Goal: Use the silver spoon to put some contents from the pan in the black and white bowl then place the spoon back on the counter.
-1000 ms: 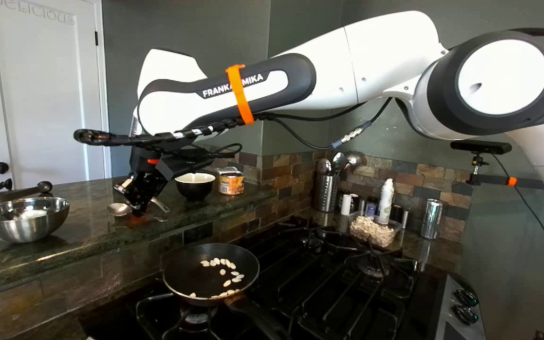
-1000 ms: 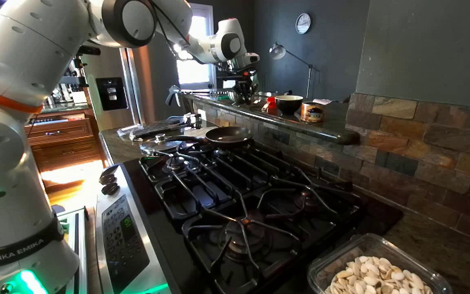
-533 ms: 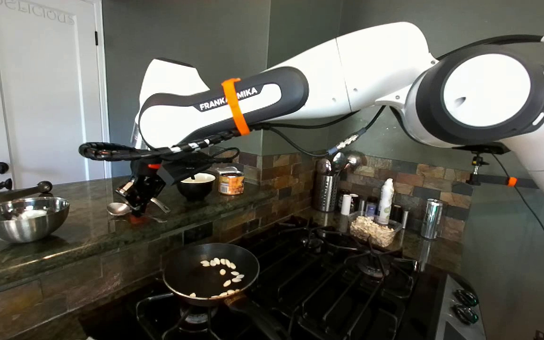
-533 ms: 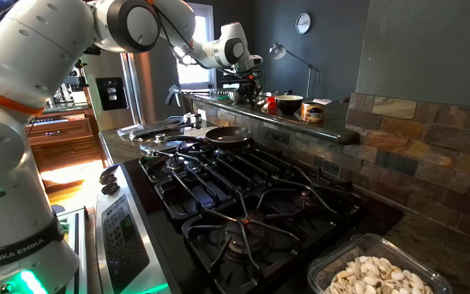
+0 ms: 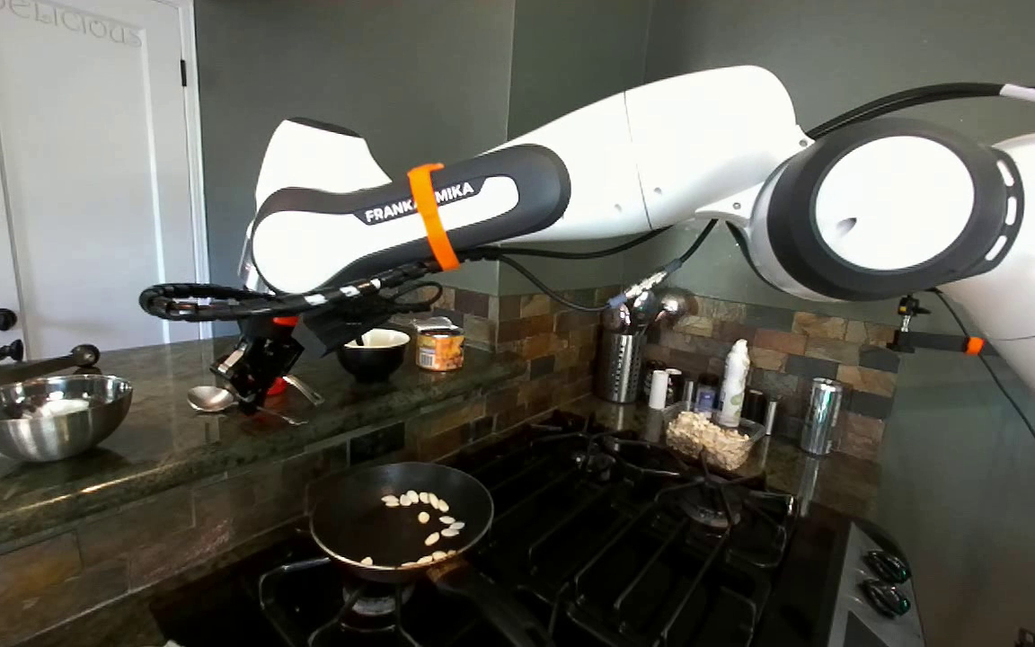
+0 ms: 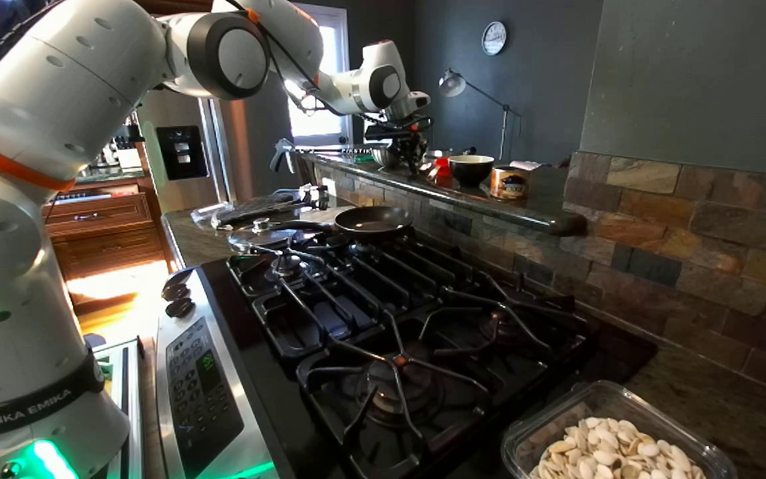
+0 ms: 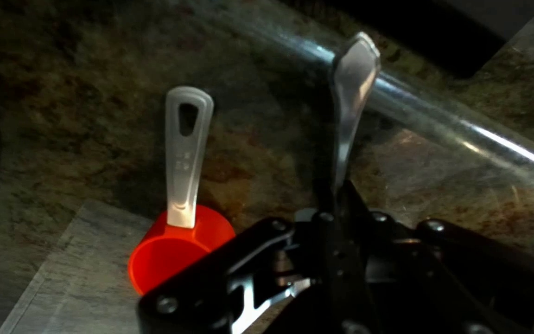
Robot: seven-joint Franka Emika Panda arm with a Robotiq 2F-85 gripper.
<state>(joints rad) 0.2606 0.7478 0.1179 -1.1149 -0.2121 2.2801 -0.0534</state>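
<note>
Stove, foreground: seeds lie in the pan. Behind, low over the counter, the gripper is clamped on the spoon, apparently empty; at least 1 step, setting it down, remains. Farther off stands the bowl, its inside unresolved, so transfer cannot be confirmed.

In the wrist view the gripper covers much of the silver spoon and part of the red cup; a dark shape, cut by the top edge, is too dim to name. In an exterior view the handle of the pan runs off the bottom. In an exterior view a clear tub is cropped below, and the can bears print too small to read
</note>
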